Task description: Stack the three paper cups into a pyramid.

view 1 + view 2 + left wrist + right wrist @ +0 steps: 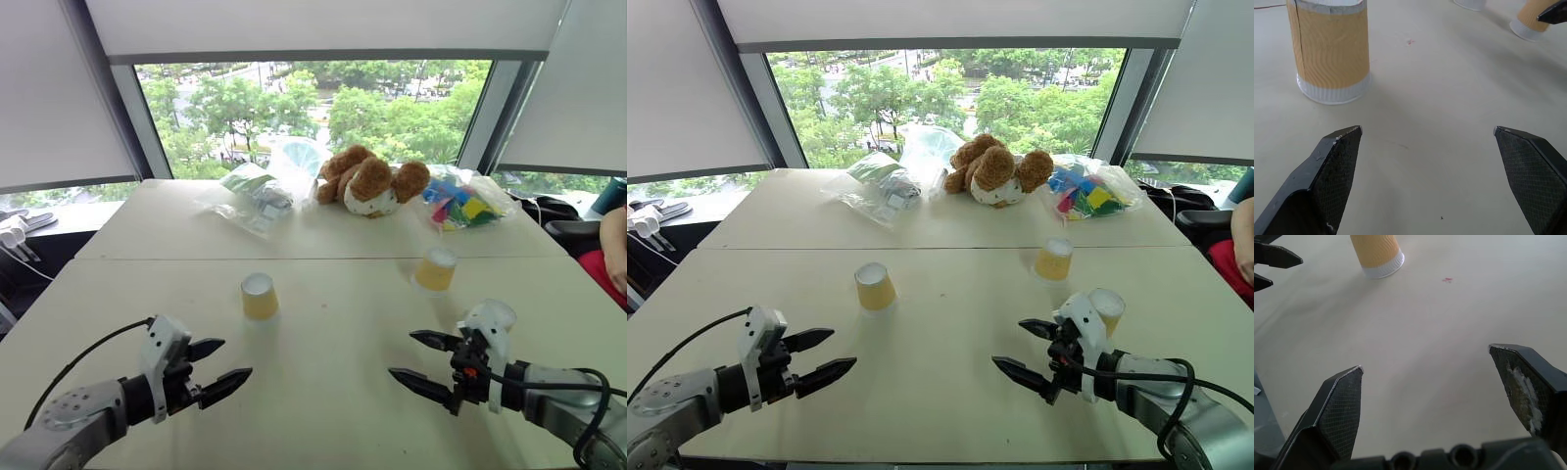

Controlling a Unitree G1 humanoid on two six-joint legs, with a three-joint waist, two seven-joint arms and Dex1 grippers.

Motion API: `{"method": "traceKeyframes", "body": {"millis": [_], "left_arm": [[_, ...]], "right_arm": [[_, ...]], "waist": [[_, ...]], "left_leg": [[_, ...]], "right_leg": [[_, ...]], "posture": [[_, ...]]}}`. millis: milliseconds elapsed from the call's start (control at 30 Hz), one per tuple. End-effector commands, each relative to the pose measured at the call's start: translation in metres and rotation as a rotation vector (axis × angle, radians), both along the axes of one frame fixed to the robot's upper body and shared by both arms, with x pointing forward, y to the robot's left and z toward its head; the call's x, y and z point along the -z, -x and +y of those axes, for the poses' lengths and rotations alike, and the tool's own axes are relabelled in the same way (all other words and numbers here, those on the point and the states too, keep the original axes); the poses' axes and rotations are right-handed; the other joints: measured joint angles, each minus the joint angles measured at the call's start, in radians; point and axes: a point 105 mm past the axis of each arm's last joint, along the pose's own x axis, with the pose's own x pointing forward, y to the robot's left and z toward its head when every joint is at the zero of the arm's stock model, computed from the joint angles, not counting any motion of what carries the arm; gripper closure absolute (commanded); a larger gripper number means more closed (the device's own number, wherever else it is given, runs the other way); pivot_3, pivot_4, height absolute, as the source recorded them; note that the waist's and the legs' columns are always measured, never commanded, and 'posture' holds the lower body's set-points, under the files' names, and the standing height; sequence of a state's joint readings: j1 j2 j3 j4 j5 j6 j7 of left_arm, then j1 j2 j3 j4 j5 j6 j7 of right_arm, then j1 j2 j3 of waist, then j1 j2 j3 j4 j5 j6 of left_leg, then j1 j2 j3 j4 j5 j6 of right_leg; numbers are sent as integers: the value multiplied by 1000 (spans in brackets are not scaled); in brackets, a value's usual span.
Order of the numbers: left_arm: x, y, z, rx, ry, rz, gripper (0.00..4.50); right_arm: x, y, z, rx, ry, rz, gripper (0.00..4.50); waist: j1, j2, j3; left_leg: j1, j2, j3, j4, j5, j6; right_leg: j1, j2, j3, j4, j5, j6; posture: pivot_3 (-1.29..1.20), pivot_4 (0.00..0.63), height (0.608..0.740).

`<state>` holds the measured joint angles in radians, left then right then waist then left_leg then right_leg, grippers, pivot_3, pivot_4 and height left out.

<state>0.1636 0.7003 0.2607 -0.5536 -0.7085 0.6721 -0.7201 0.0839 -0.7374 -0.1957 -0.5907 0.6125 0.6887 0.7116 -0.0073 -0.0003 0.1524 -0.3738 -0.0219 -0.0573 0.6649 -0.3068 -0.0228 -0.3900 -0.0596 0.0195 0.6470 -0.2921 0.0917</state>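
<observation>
On table, head views: three paper cups, all upside down and well apart — left cup (260, 296) at centre left, far cup (435, 269) at centre right, near cup (1105, 309) just behind the right gripper (1028, 351).
Lower corners: left gripper (217, 366) and right gripper spread wide, empty.
Left wrist view: fingers (1334, 166) apart; left cup at upper left.
Right wrist view: fingers (1337, 411) apart; cup at top.
Handling: likely light, thin, crushable; pinch the ribbed mid-wall gently.
</observation>
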Motion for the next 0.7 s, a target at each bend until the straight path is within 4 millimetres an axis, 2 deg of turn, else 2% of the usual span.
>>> {"method": "traceKeyframes", "body": {"millis": [33,67,167,333,433,533,600,700], "left_arm": [[-16,-5,-4,50,-17,-53,53],[-23,-7,-5,73,-17,-77,53],[-44,-6,-22,239,-23,-128,53],[-53,-2,-46,427,-54,-122,53],[-51,-1,-57,486,-58,-117,53],[-47,4,-63,534,-64,-98,53],[-46,6,-65,548,-65,-95,53],[-47,7,-67,549,-63,-97,53]], "right_arm": [[-17,-8,-2,30,-42,-77,0],[-22,-10,-4,46,-55,-89,0],[-43,-18,-30,189,-93,-165,0],[-61,-8,-79,392,-39,-231,0],[-63,1,-91,437,-9,-232,0],[-64,-3,-109,548,20,-279,0],[-56,-5,-120,604,40,-280,0],[-46,-8,-126,634,9,-270,0]], "waist": [[1,0,0],[2,0,0],[6,0,0],[21,1,1],[19,1,1],[5,1,1],[0,2,1],[-3,1,2]], "left_leg": [[0,0,0,0,0,0],[0,0,0,0,0,0],[-1,0,0,0,0,0],[-2,-1,1,-1,0,0],[-2,-1,1,-1,0,0],[-1,-1,1,-1,0,0],[0,-1,1,-1,0,0],[-1,-1,1,-1,0,0]], "right_leg": [[0,0,0,0,0,0],[0,0,0,0,0,0],[-1,0,0,0,0,0],[-1,-1,0,-2,0,0],[-1,-1,0,-2,0,0],[-1,0,1,-1,0,0],[-1,0,1,-1,0,0],[-1,1,1,-1,0,0]], "posture": [[0,150,740],[0,150,740],[0,150,740],[0,150,740],[0,150,740],[0,150,740],[0,150,740],[0,150,740]]}}
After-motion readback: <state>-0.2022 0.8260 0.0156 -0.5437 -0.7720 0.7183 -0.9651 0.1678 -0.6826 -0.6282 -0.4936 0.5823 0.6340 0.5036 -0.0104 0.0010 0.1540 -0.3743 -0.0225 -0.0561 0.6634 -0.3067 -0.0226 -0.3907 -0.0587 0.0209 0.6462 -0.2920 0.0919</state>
